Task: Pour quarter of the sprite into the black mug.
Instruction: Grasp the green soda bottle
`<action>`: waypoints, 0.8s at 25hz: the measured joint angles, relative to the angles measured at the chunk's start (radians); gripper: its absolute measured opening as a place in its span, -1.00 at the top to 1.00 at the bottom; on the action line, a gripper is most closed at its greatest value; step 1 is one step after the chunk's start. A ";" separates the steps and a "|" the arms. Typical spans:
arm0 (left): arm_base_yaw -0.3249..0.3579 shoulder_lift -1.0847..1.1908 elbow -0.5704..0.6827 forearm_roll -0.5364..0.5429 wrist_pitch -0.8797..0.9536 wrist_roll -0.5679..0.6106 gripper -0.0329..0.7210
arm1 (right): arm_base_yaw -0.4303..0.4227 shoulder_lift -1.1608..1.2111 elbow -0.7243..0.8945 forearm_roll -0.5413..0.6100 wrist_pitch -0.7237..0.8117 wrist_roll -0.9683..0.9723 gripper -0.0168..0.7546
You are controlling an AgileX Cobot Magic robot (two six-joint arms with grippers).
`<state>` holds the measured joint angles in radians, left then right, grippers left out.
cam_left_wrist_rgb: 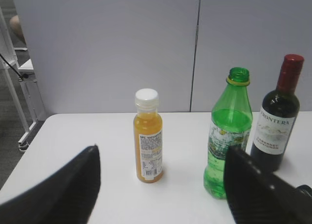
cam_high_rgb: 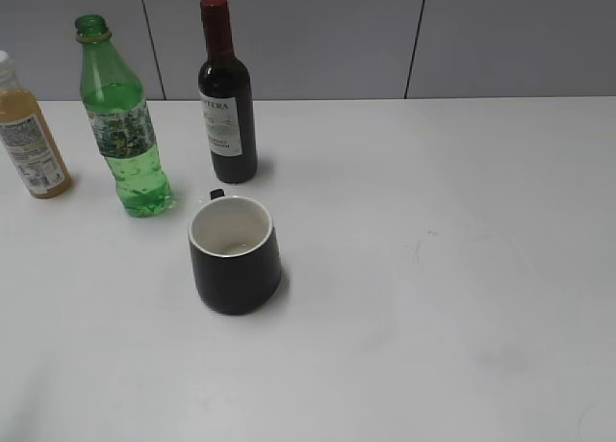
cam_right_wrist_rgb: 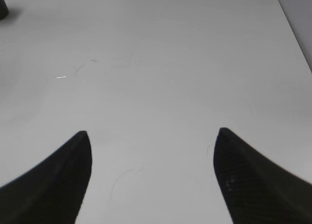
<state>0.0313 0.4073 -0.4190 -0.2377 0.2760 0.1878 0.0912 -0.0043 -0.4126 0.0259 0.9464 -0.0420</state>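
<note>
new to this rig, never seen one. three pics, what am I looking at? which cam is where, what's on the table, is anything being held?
It is a two-armed robot with a camera on each wrist and a third camera looking down at the white table at a slant.

In that exterior view no arm shows. On the table stand the sprite, cap off, a dark wine bottle with a red cap, an orange juice bottle at the left edge, and in front of them the black mug, upright and seemingly empty.

The left wrist view looks past the left gripper at the three bottles. The dark shapes at the bottom are its jaws, spread apart.

The right wrist view shows the right gripper, also open, over bare table.

Nothing is held, and pouring has not begun.
</note>
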 joint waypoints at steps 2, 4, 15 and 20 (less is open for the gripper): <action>-0.006 0.032 0.008 0.004 -0.056 0.000 -0.67 | 0.000 0.000 0.000 0.000 0.000 0.000 -0.57; -0.025 0.065 0.020 0.013 -0.117 0.000 -0.67 | 0.000 0.000 0.000 0.000 0.000 0.000 -0.57; -0.193 0.340 0.083 0.055 -0.437 0.001 -0.66 | 0.000 0.000 0.000 0.000 0.000 0.000 -0.57; -0.196 0.517 0.084 0.103 -0.615 -0.024 -0.67 | 0.000 0.000 0.000 0.000 0.000 0.000 -0.57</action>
<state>-0.1644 0.9238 -0.3350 -0.1342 -0.3387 0.1637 0.0912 -0.0043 -0.4126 0.0259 0.9464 -0.0420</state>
